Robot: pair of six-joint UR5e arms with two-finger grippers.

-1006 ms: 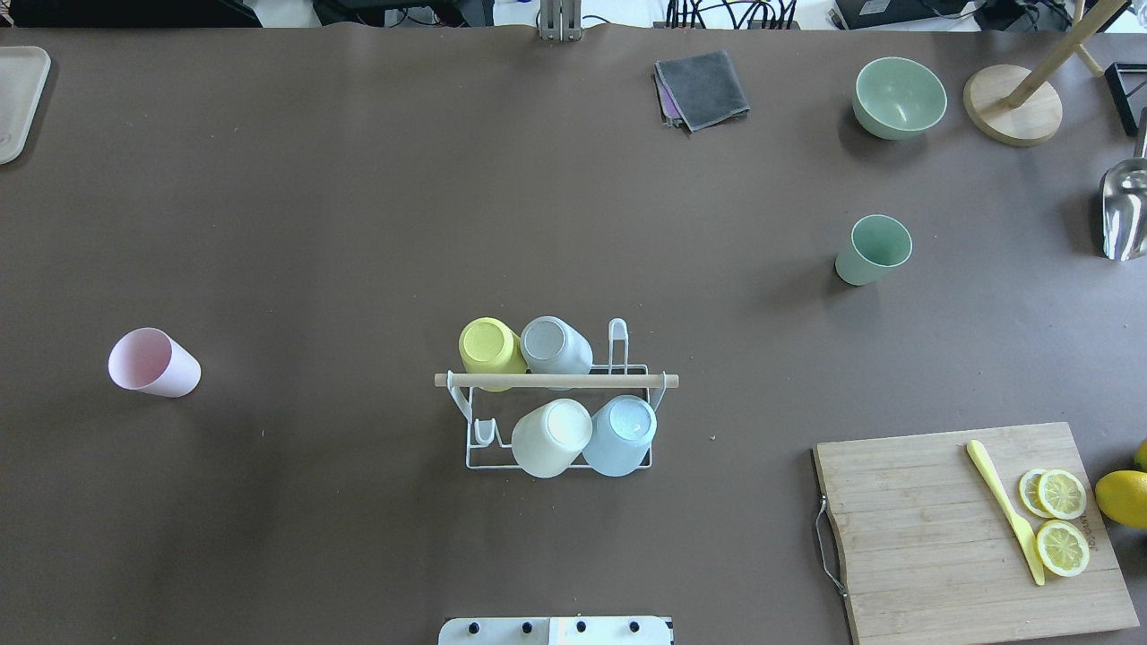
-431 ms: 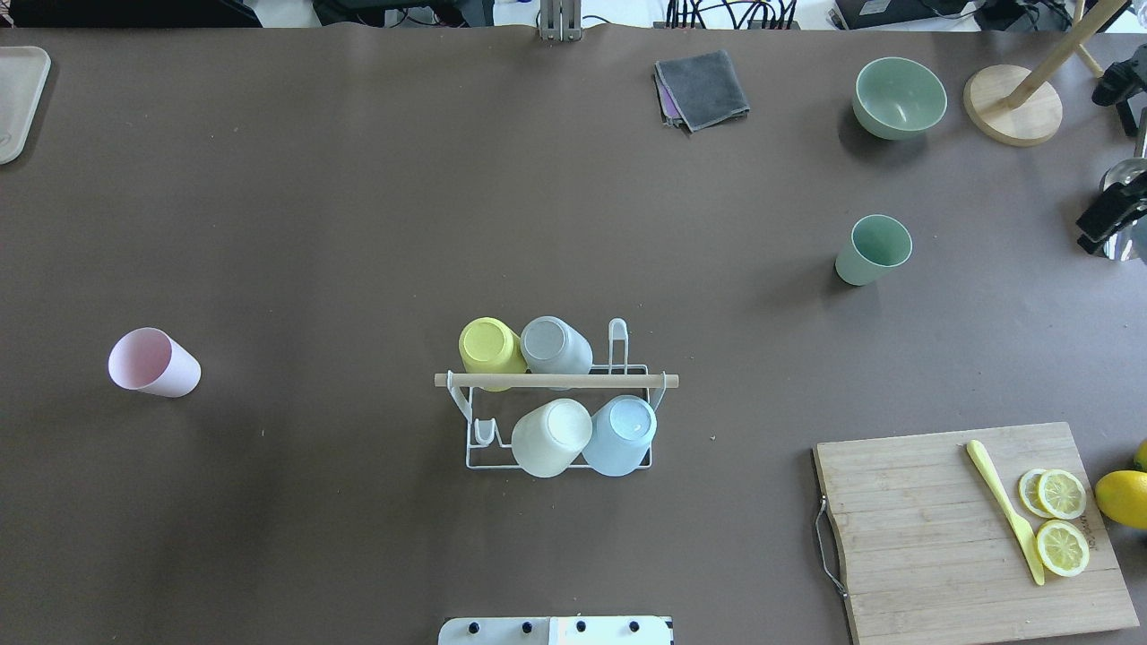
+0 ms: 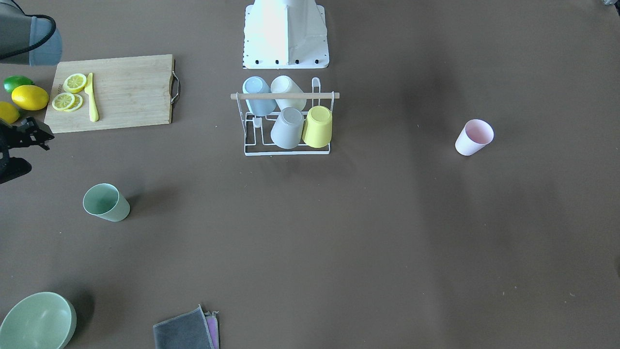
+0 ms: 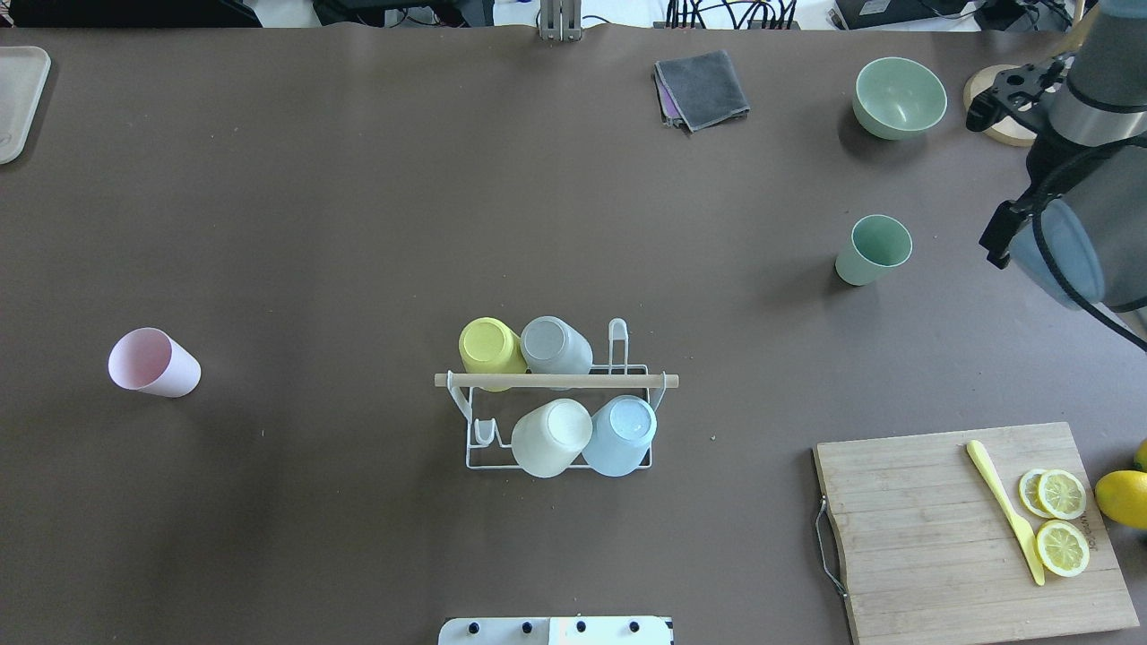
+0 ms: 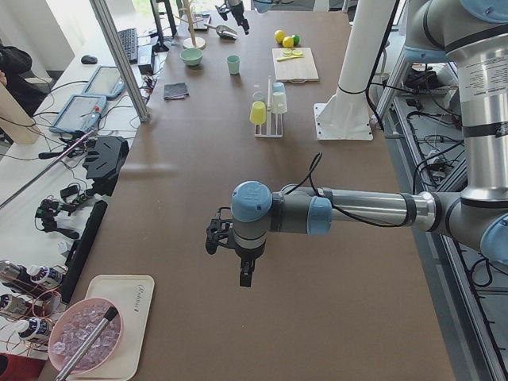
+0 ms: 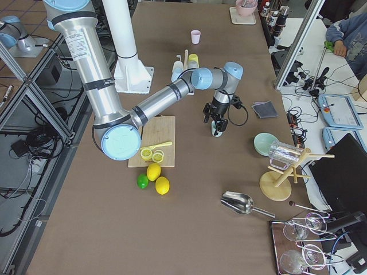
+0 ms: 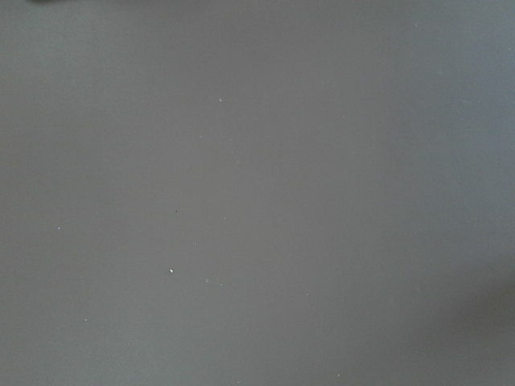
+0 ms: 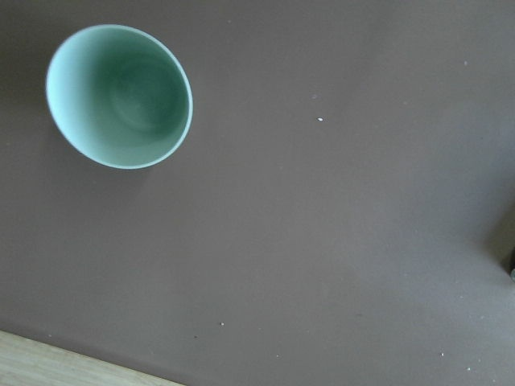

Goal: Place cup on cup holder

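Observation:
The cup holder [image 4: 556,381], a white wire rack with a wooden rod, stands at the table's middle near the robot base. It holds yellow, grey, cream and blue cups upside down. A green cup [image 4: 874,251] stands upright at the right, and also shows in the right wrist view [image 8: 119,96]. A pink cup [image 4: 152,363] stands at the left. My right gripper [image 6: 217,121] hangs close to the green cup; it is open. My left gripper [image 5: 244,276] hovers over bare table far from the rack, and I cannot tell its state.
A cutting board [image 4: 932,528] with lemon slices and a yellow knife lies at the front right. A green bowl [image 4: 899,97], a grey cloth [image 4: 702,88] and a wooden stand base [image 4: 1004,125] are at the far right. A tray [image 4: 18,98] is at the far left.
My right arm has come into the overhead view from the right edge and moved left toward the green cup. The cups and the rack have not moved.

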